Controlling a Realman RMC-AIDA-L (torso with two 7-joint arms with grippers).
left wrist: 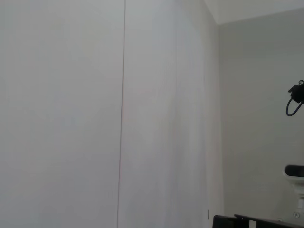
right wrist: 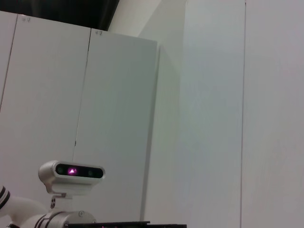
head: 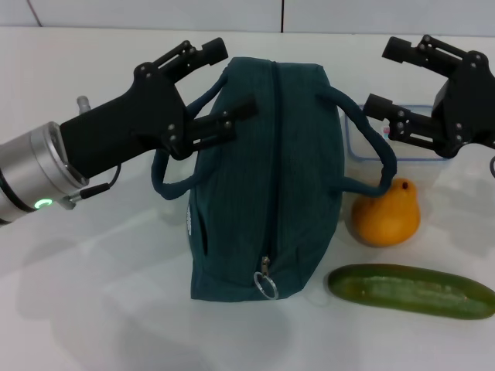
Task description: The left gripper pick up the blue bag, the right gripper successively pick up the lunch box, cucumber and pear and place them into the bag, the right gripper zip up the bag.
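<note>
The left pincer (head: 219,83), fingers spread and holding nothing, hovers at the upper left of the frame beside the near loop handle (head: 172,182) of the blue bag (head: 267,182), apparently lined up to take hold and lift. The bag lies centre frame on the white tabletop (head: 100,294), zipper closed, its ring pull (head: 266,286) at the lower end. At upper right the right pincer (head: 387,76), also open and empty, hangs above the lunch box (head: 357,147). The pear (head: 387,214) and the cucumber (head: 410,291) wait at lower right, close beside the bag.
</note>
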